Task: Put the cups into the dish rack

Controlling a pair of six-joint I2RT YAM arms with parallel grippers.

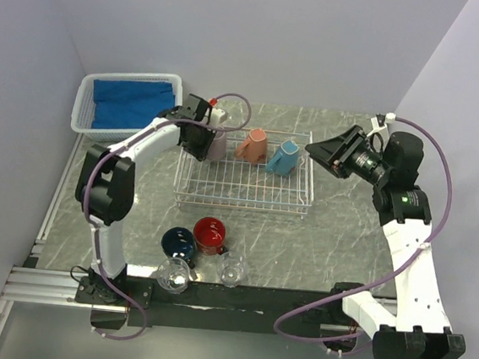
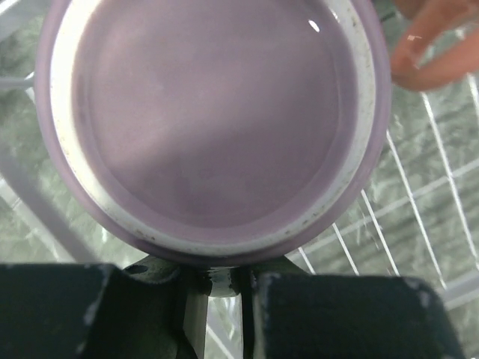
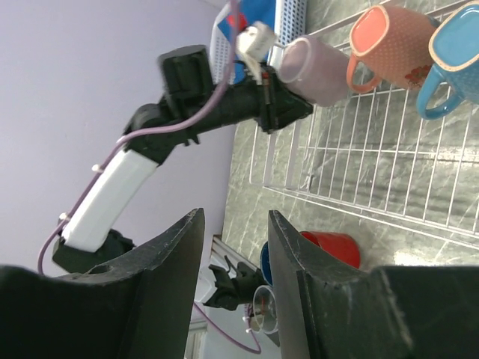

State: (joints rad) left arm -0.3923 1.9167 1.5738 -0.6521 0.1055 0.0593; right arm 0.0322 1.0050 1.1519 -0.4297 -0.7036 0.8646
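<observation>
One white wire dish rack (image 1: 242, 198) fills the middle of the worktop (image 1: 344, 240). My left pincer (image 1: 200, 133) hangs over its far-left corner, clamped tight on the mauve mug (image 1: 216, 146). From the left wrist, the mug's round end faces me dead ahead of the fingertips, with rack wires below and to the right. I judge the coming move to be a short lowering and release.

Left of that pincer is the white basket (image 1: 84, 105) of blue cloth, out of the way. Just right of the held mug, the salmon-orange mug (image 1: 251, 144) lies tilted in the rack, the neighbour to mind. The light-blue mug (image 1: 284, 157) is beyond it.

My right pincer (image 3: 236, 217) hovers past the rack's right end, jaws partway apart and empty.

Well behind the left pincer, toward the arm bases, stand the navy mug (image 1: 179, 243), the red mug (image 1: 210, 233), a clear glass (image 1: 173, 273) and a second clear glass (image 1: 232, 269).
</observation>
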